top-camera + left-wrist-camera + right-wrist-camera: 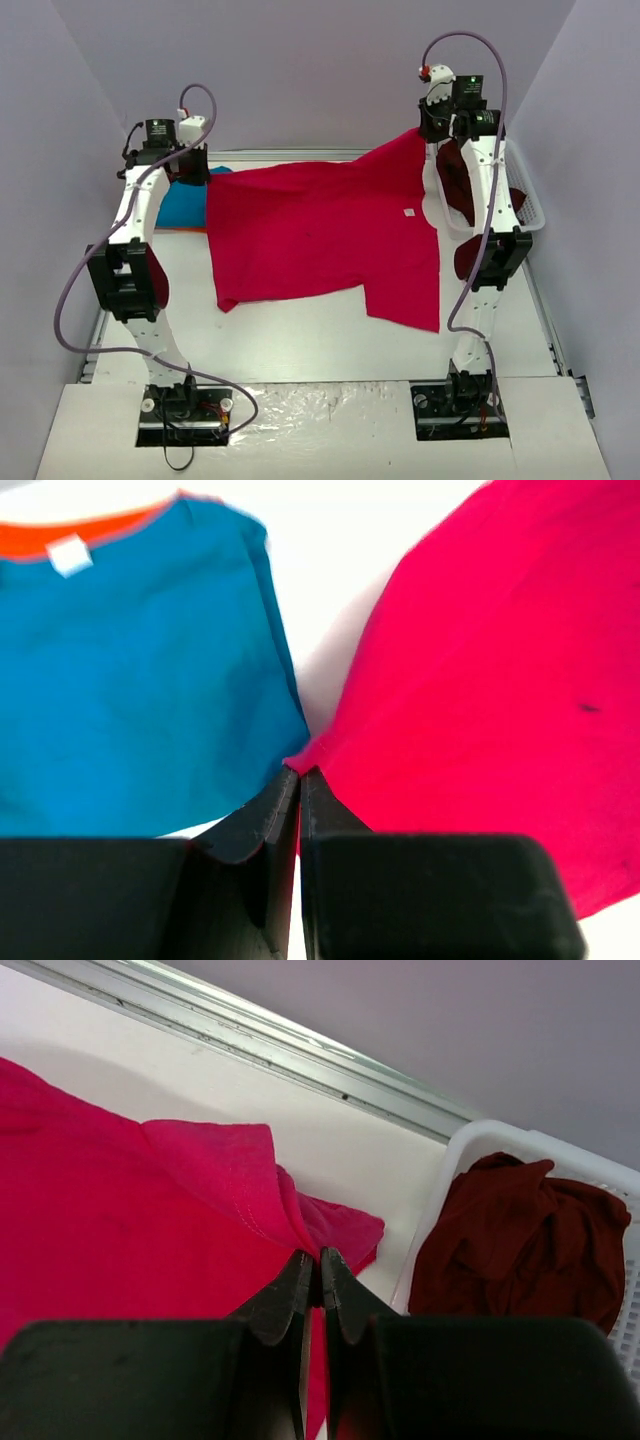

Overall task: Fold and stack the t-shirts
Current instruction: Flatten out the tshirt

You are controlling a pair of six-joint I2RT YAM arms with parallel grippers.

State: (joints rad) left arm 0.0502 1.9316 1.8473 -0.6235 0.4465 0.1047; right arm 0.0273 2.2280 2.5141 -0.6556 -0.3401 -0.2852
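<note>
The left gripper (pixel 300 777) is closed on the left corner of the crimson-pink t-shirt (pixel 320 235). The right gripper (pixel 318 1260) pinches its raised far right edge. The shirt spreads over the table (pixel 300 345) between them, beside a blue t-shirt (pixel 140 680). A maroon t-shirt (pixel 520 1240) lies in the white basket (pixel 470 1145).

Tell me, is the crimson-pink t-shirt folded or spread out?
Spread out, not folded. The crimson-pink t-shirt lies open as one wide sheet over the table, its far corners pinched in the shut left claw and right claw.

Your robot lab cell.
Plain lilac-grey walls (pixel 300 70), top and sides of frame, box in your white tabletop (pixel 300 340).
</note>
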